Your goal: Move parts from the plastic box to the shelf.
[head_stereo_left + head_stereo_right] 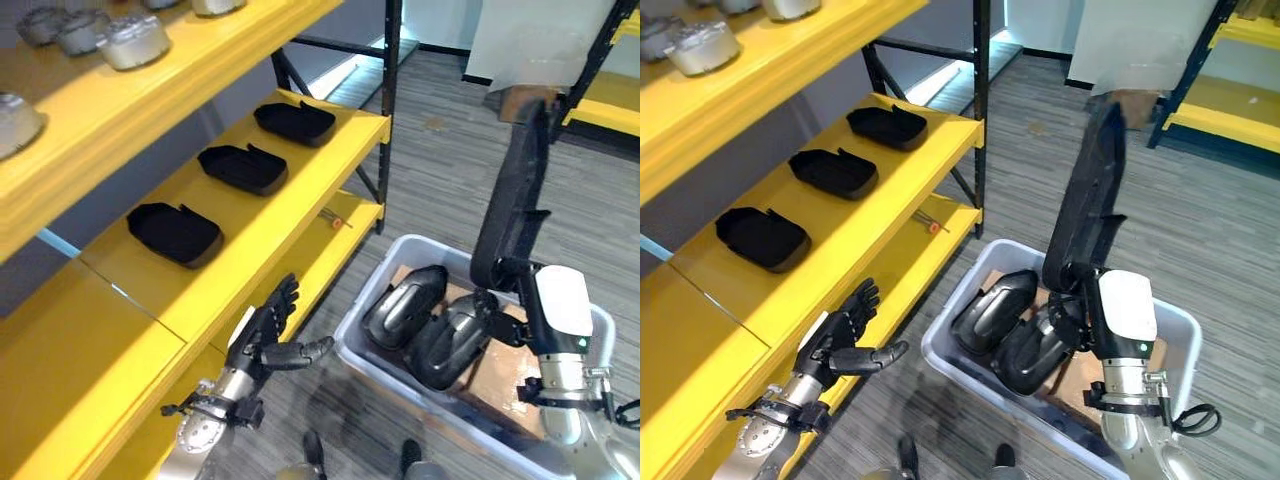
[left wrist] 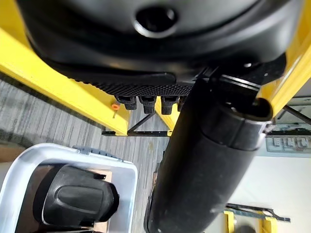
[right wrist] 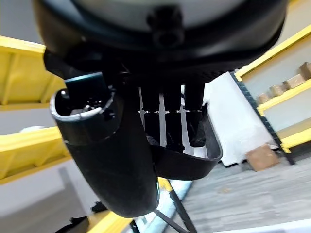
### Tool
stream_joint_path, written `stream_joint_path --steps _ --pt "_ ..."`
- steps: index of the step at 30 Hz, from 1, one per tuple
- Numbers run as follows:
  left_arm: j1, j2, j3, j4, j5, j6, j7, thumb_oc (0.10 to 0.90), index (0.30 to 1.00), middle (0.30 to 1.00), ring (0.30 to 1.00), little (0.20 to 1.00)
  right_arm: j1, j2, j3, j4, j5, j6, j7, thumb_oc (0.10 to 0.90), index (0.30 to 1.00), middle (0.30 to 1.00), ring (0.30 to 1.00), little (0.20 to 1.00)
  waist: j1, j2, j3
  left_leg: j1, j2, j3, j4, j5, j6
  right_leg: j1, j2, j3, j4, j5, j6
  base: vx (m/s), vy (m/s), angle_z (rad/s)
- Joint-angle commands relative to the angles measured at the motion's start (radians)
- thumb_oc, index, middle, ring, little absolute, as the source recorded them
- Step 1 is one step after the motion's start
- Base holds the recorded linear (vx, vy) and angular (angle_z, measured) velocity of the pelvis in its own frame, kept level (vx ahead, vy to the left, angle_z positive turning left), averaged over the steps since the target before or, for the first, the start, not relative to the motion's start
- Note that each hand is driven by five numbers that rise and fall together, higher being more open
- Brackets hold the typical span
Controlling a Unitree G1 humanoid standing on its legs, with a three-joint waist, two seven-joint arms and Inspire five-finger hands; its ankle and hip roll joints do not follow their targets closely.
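My right hand (image 1: 503,283) is shut on a long black part (image 1: 516,190) that stands upright above the white plastic box (image 1: 372,372). In the right wrist view the fingers (image 3: 165,114) curl over the part's rim (image 3: 197,160). Two rounded black parts (image 1: 405,300) (image 1: 452,342) lie in the box on brown cardboard. My left hand (image 1: 265,335) hangs open, fingers straight, beside the front edge of the yellow shelf (image 1: 260,250), holding nothing. The left wrist view looks past the thumb (image 2: 209,160) to the box (image 2: 19,165) and one part (image 2: 77,196).
Three black tray-like parts (image 1: 175,232) (image 1: 243,167) (image 1: 295,122) lie in a row on the middle shelf board. Silver-grey metal parts (image 1: 130,40) sit on the board above. A small orange-tipped tool (image 1: 338,222) lies on the lower board. Another yellow rack (image 1: 600,110) stands far right.
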Motion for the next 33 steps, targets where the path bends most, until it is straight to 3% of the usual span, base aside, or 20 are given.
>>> stream_joint_path --steps 1,4,7,8,11,12,13,18,22,25,27,29,33 --pt "-0.109 0.069 0.057 -0.108 -0.013 -0.129 -0.005 0.9 1.0 1.0 1.0 1.0 -0.158 -0.019 -0.083 -0.112 0.0 -0.078 -0.129 0.4 0.3 0.3 0.3 0.3 -0.032 -0.113 -0.057 0.011 0.101 0.117 0.097 -0.061 -0.043 -0.028 0.047 0.055 0.009 -0.036 -0.06 -0.15 0.426 0.18" --pt "-0.119 0.066 0.044 -0.112 0.018 -0.128 0.015 0.9 1.0 1.0 1.0 1.0 -0.165 -0.018 -0.085 -0.109 -0.002 -0.096 -0.118 0.4 0.3 0.3 0.3 0.3 -0.05 -0.107 -0.064 0.042 0.128 0.135 0.125 -0.058 -0.053 -0.034 0.028 0.048 0.011 -0.031 -0.056 -0.09 0.387 0.78" --pt "-0.128 0.069 0.037 -0.11 0.035 -0.157 0.024 0.9 1.0 1.0 1.0 1.0 -0.177 -0.017 -0.07 -0.104 0.004 -0.118 -0.103 0.4 0.3 0.3 0.3 0.3 -0.05 -0.09 -0.067 0.059 0.111 0.128 0.094 -0.06 -0.051 -0.045 0.017 0.062 0.006 -0.017 -0.044 -0.04 0.318 0.34" --pt "-0.126 0.083 0.033 -0.118 0.067 -0.171 0.006 0.9 1.0 1.0 1.0 1.0 -0.192 -0.011 -0.057 -0.102 0.029 -0.135 -0.074 0.4 0.3 0.3 0.3 0.3 -0.049 -0.08 -0.068 0.077 0.081 0.135 0.06 -0.098 -0.042 -0.049 -0.004 0.065 -0.004 0.001 -0.022 -0.03 0.291 0.5" --pt "-0.124 0.09 0.033 -0.122 0.053 -0.171 -0.002 0.9 1.0 1.0 1.0 1.0 -0.197 -0.01 -0.053 -0.102 0.033 -0.143 -0.068 0.4 0.3 0.3 0.3 0.3 -0.047 -0.079 -0.067 0.09 0.064 0.139 0.039 -0.113 -0.037 -0.047 -0.015 0.061 -0.014 0.013 -0.008 -0.05 0.334 0.47" --pt "-0.121 0.107 0.031 -0.126 0.005 -0.155 -0.004 0.9 1.0 1.0 1.0 1.0 -0.215 0.005 -0.023 -0.097 0.04 -0.159 -0.055 0.4 0.3 0.3 0.3 0.3 -0.03 -0.073 -0.07 0.114 0.021 0.138 -0.018 -0.131 -0.025 -0.035 -0.046 0.033 -0.052 0.049 0.033 -0.09 0.462 0.46" --pt "-0.117 0.109 0.032 -0.124 0.002 -0.161 0.0 0.9 1.0 1.0 1.0 1.0 -0.219 0.013 -0.014 -0.099 0.038 -0.165 -0.049 0.4 0.3 0.3 0.3 0.3 -0.022 -0.072 -0.073 0.118 0.011 0.138 -0.029 -0.133 -0.022 -0.034 -0.054 0.024 -0.064 0.059 0.043 -0.1 0.569 0.51" --pt "-0.099 0.113 0.049 -0.133 0.0 -0.171 -0.009 0.9 1.0 1.0 1.0 1.0 -0.247 0.047 0.032 -0.132 0.049 -0.158 0.015 0.4 0.3 0.3 0.3 0.3 0.018 -0.093 -0.079 0.129 -0.031 0.138 -0.06 -0.152 0.008 -0.025 -0.106 -0.028 -0.14 0.134 0.105 -0.07 0.278 0.33" --pt "-0.102 0.115 0.055 -0.126 -0.006 -0.167 -0.03 0.9 1.0 1.0 1.0 1.0 -0.258 0.066 0.048 -0.137 0.048 -0.147 0.022 0.4 0.3 0.3 0.3 0.3 0.035 -0.106 -0.073 0.121 -0.051 0.135 -0.06 -0.163 0.025 -0.043 -0.137 -0.036 -0.14 0.169 0.124 -0.06 0.183 0.25" --pt "-0.108 0.114 0.052 -0.113 -0.006 -0.161 -0.046 0.9 1.0 1.0 1.0 1.0 -0.251 0.078 0.051 -0.132 0.052 -0.142 0.027 0.4 0.3 0.3 0.3 0.3 0.038 -0.111 -0.067 0.116 -0.066 0.12 -0.055 -0.173 0.041 -0.04 -0.131 -0.024 -0.106 0.145 0.12 -0.03 0.137 0.34" --pt "-0.123 0.109 0.036 -0.103 -0.007 -0.147 -0.078 0.9 1.0 1.0 1.0 1.0 -0.224 0.087 0.047 -0.139 0.053 -0.117 0.018 0.4 0.3 0.3 0.3 0.3 0.022 -0.113 -0.067 0.106 -0.081 0.057 -0.05 -0.18 0.064 -0.057 -0.084 0.073 -0.027 0.084 0.101 0.0 0.148 0.68" --pt "-0.126 0.111 0.032 -0.109 -0.01 -0.139 -0.085 0.9 1.0 1.0 1.0 1.0 -0.213 0.092 0.043 -0.141 0.05 -0.109 0.011 0.4 0.3 0.3 0.3 0.3 0.017 -0.113 -0.071 0.099 -0.085 0.041 -0.05 -0.178 0.07 -0.063 -0.055 0.098 -0.001 0.057 0.089 0.02 0.064 0.89" --pt "-0.105 0.119 0.044 -0.123 -0.001 -0.142 -0.047 0.9 1.0 1.0 1.0 1.0 -0.184 0.099 0.038 -0.144 0.093 -0.143 0.021 0.4 0.3 0.3 0.3 0.3 0.022 -0.112 -0.071 0.097 -0.091 0.026 -0.047 -0.18 0.078 -0.073 0.023 0.079 0.084 -0.03 0.047 -0.01 0.02 0.48"
